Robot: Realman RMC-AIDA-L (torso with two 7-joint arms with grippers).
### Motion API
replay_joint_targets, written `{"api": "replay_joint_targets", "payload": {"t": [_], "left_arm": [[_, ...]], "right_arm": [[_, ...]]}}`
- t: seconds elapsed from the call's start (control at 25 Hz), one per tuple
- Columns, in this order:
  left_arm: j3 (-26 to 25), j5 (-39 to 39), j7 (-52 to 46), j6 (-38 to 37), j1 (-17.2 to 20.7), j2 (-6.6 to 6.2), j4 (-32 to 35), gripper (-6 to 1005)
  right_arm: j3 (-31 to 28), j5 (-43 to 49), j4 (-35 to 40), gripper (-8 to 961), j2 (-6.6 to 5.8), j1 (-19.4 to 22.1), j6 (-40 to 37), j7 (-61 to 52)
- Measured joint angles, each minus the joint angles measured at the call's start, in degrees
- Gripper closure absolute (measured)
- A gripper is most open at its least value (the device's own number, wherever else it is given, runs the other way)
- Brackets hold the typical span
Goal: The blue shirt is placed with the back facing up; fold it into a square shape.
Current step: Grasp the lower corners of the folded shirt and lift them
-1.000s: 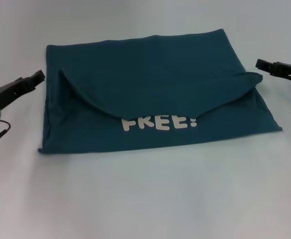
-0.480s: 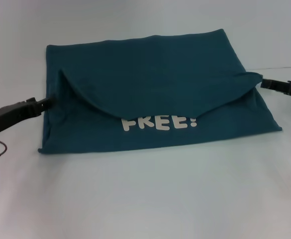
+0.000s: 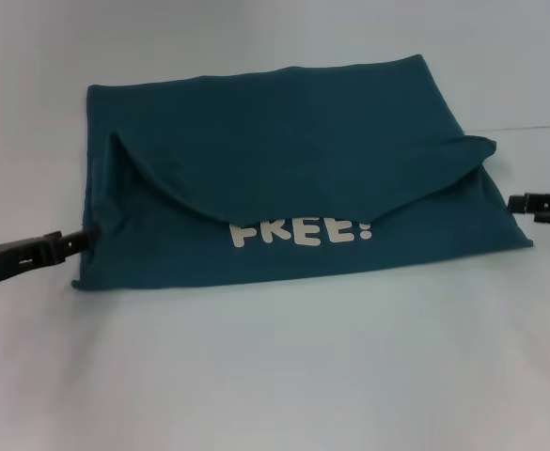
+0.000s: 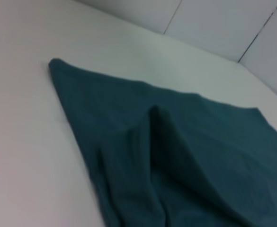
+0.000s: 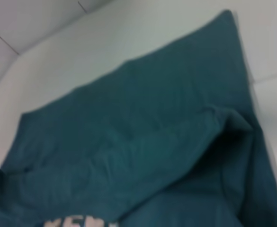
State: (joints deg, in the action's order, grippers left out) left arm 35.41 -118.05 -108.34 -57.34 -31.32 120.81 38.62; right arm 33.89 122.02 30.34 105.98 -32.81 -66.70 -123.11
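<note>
Both of my arms have dropped toward the near corners of the blue shirt [image 3: 293, 178] lying wide across the table [image 3: 284, 376], my left gripper [image 3: 79, 241] touching its edge, my right gripper [image 3: 519, 203] just beside; finger states I cannot tell.

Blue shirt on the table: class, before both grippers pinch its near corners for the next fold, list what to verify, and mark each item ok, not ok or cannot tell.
1. Blue shirt lies flat on the table: ok.
2. Sleeves folded inward over the body: ok.
3. White "FREE" lettering showing, so the shirt is not plain: not ok.
4. Left gripper at the shirt's near left edge: ok.
5. Right gripper beside the near right edge, just apart: ok.
6. Jaws open for pinching: cannot tell.
</note>
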Motion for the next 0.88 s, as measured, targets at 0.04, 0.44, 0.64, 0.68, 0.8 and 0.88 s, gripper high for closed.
{"api": "replay_joint_targets", "payload": {"t": [0.04,0.44,0.64,0.68,0.8,0.88], "left_arm": [[0.0,-0.8,-0.3,-0.1,0.0,0.01,0.1,297],[0.5,-3.7,-1.4,-0.1,-0.4,-0.05,0.2,296],[1.1,-4.7,-1.6,-0.2,-0.4,0.02,-0.2,296],[1.4,-5.2,-1.6,-0.5,-0.4,0.04,-0.2,296],[2.0,-6.3,-1.7,-0.6,-0.4,0.12,-0.2,297],[2.1,-6.6,-1.6,-0.3,-0.4,0.19,-0.2,298]], "right_arm": [[0.0,1.3,0.0,295,-0.02,-0.2,0.0,-0.7],[-0.5,6.5,2.3,297,0.23,-1.5,0.7,-4.0],[-0.6,6.5,2.3,297,0.17,-1.7,1.2,-4.3],[-0.6,6.5,2.3,297,0.17,-1.7,1.4,-4.4],[-0.6,6.5,2.4,296,0.22,-1.7,1.6,-4.5],[-0.6,6.5,2.4,296,0.31,-1.6,1.6,-4.5]]}}
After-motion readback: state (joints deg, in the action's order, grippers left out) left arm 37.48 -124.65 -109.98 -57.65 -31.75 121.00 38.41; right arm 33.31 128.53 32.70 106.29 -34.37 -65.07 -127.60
